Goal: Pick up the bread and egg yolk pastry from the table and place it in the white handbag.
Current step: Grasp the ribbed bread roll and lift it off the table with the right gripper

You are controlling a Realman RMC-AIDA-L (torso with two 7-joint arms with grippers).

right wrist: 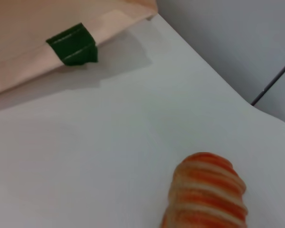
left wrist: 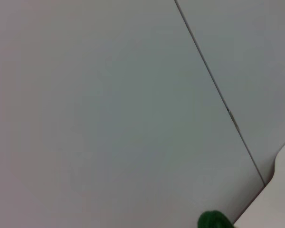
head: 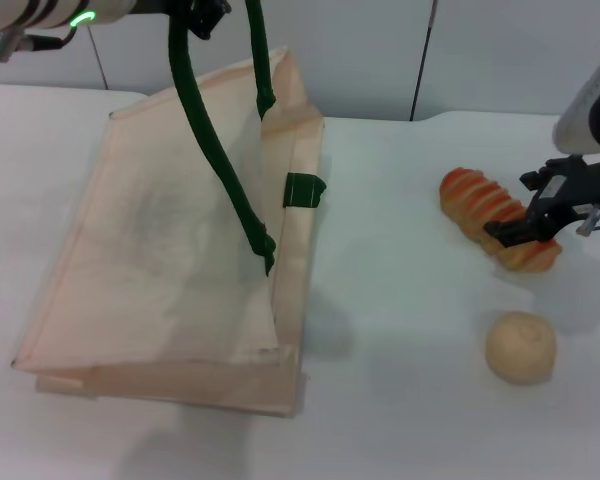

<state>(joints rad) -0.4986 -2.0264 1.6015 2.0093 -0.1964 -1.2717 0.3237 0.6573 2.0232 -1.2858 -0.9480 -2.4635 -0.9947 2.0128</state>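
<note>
The bread (head: 480,205), a tan loaf with orange stripes, lies on the table at the right; its end also shows in the right wrist view (right wrist: 206,194). My right gripper (head: 510,207) is low over its near half, open, with one black finger on either side of the loaf. The egg yolk pastry (head: 520,346), a pale round ball, sits nearer to me than the bread. The white handbag (head: 170,250) (right wrist: 47,23) lies slanted at the left. Its dark green handles (head: 205,130) (left wrist: 213,221) are pulled up by my left gripper (head: 202,15) at the top edge.
A white table (head: 400,300) carries everything. Bare tabletop separates the bag's open side from the two foods. A green tab (head: 304,189) (right wrist: 72,43) sits on the bag's rim facing the bread. A grey wall (head: 380,50) stands behind.
</note>
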